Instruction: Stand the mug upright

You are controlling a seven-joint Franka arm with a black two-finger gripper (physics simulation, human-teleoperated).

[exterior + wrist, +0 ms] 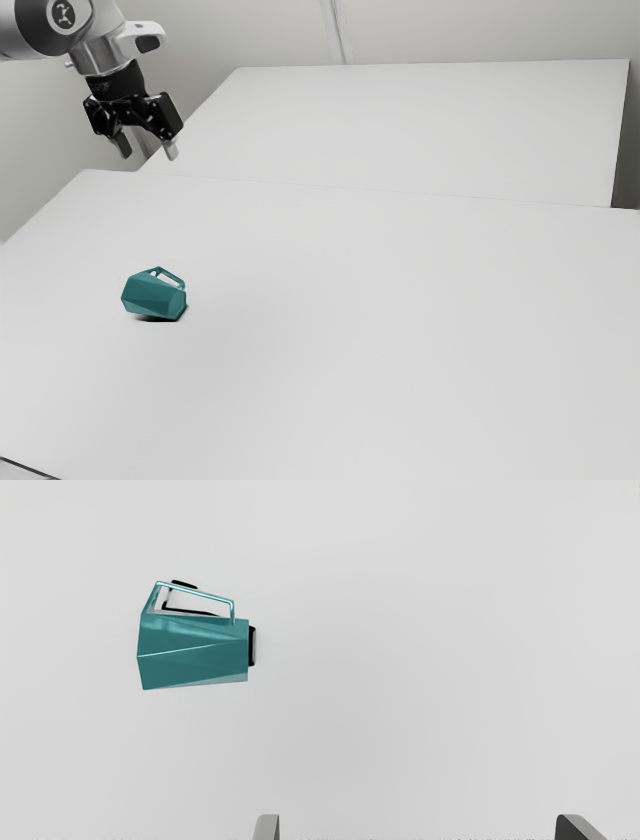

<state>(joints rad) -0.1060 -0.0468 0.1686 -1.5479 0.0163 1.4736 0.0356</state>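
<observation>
Where the exterior view comes nearest, a thin dark line (30, 469) cuts across the lower left corner, at the edge of the pale tabletop (380, 330). Above that, left of centre in the frame, the teal mug (153, 295) lies on its side on the tabletop, with its handle (172, 276) on the upper side in that view. So the mug is not upright as things stand. It is the one container here; neither view looks into its mouth, so I cannot tell whether it holds anything.

Farther off, in the upper left of the frame, the gripper (148, 156) hangs well above the table. Its fingers stand wide apart with nothing between them, and the wrist view places the mug off to one side of the gap, clear of both.

The step in hand looks to be reaching the mug. The next move, I judge, calls for shifting over it, lowering with the fingers apart and closing on the body or handle; after that come a lift, a turn of the mug's axis to vertical and a gentle setting down on its base. The faceted body could roll or slip if pinched off-centre.

Beyond, another white surface (430, 125) runs back to the grey wall (480, 30).
</observation>
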